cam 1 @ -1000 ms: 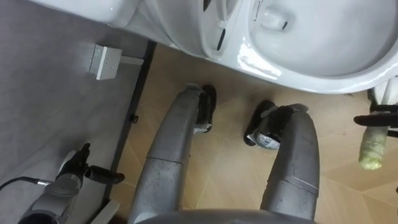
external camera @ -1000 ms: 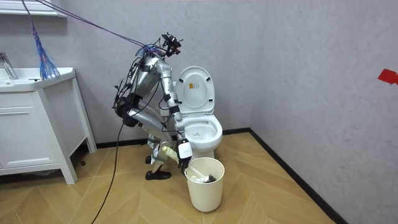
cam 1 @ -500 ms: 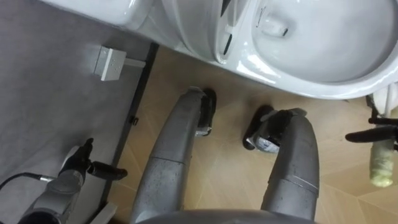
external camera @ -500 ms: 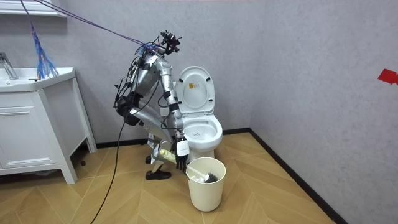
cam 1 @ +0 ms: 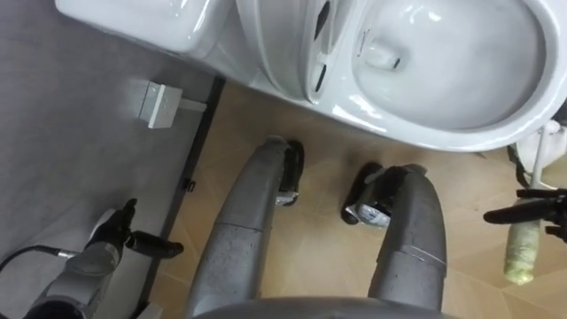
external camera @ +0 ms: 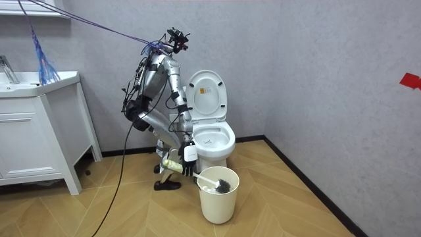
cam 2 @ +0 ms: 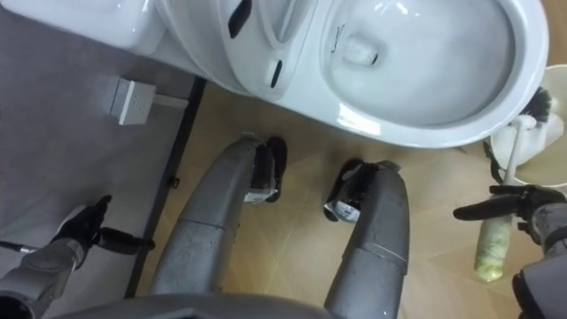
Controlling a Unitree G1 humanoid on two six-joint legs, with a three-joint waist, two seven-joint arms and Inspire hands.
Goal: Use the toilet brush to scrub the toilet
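Note:
The white toilet [cam 1: 443, 53] has an open bowl in front of me, and its lid [external camera: 207, 92] is raised against the wall. My right hand [cam 2: 530, 213] is shut on the toilet brush's yellowish handle [cam 2: 490, 245], low at my right beside the bowl. The brush's white shaft [cam 2: 514, 146] runs up to a dark bristle head [cam 2: 542, 102]. In the room view that head [external camera: 223, 184] lies at the rim of a white bin [external camera: 217, 201]. My left hand [cam 1: 113, 237] hangs low at my left by the grey wall, its fingers straight.
I stand bent over, close to the toilet's side on the wooden floor. A small white box [cam 1: 159, 104] is mounted on the grey wall to my left. A white vanity cabinet [external camera: 33, 131] stands at the room view's left.
My view has shifted towards the bowl, so more of it shows. My right hand has drawn back a little with the brush, and the bristle head has risen to the bin's rim.

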